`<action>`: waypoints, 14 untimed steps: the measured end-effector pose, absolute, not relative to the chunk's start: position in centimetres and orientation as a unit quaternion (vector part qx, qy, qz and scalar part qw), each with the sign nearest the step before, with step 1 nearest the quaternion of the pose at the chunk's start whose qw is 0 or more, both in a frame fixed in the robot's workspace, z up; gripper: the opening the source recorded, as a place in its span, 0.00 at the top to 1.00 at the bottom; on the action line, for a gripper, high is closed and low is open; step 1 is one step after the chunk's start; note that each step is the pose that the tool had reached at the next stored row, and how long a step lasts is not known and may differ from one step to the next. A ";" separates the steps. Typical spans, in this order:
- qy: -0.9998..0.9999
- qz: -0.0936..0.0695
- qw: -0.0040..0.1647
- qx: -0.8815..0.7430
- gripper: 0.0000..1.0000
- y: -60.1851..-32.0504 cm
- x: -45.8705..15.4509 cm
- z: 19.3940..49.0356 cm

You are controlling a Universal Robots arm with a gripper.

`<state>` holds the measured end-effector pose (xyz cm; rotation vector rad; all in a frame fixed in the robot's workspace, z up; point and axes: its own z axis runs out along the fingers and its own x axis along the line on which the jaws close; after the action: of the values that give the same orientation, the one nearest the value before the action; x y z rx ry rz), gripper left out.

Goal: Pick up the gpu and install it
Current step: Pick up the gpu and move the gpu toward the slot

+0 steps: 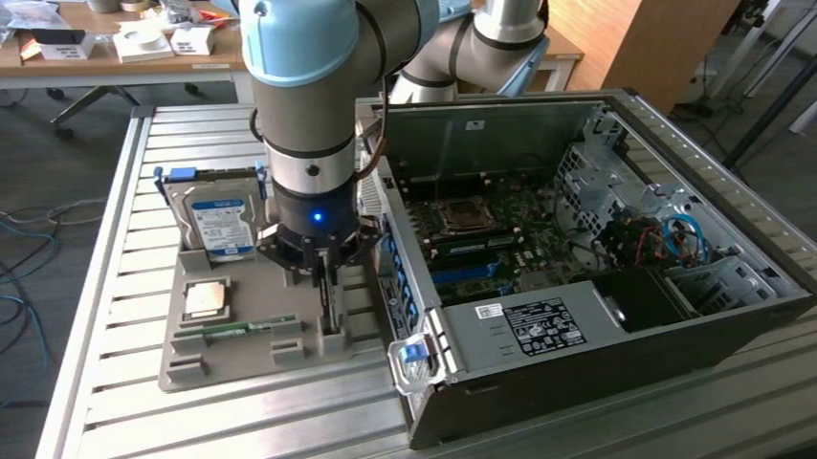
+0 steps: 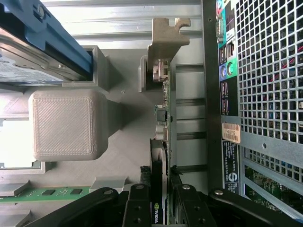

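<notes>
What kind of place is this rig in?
Probably a robotics lab or workshop: an open computer case on a slatted metal table, a grey parts tray holding a hard drive, and a cluttered desk behind.

The arm [image 1: 306, 115] was grey tubing with pale blue joint caps [image 1: 300, 38]. Above the fingers [image 2: 137, 208] sat a black collar [image 1: 297, 206] with a blue light [image 1: 316, 217], then a silver band [image 1: 306, 172]. The black fingers carried round screw heads [image 2: 138, 187].

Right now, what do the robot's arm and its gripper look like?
The arm is made of thick grey tubes with light blue caps at the joints. Its wrist ends in a black section with a glowing blue light. The gripper is black, built of jointed bars with round pivot bolts.
</notes>
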<state>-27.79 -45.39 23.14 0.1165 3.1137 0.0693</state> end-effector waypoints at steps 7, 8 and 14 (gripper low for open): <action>0.999 0.022 0.012 0.035 0.74 -45.4 -27.8 23.1; 0.999 0.022 0.012 0.034 0.74 -45.4 -27.8 23.1; 0.999 0.022 0.012 0.034 0.74 -45.4 -27.8 23.1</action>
<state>-27.78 -45.39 23.14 0.1061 3.1143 0.0694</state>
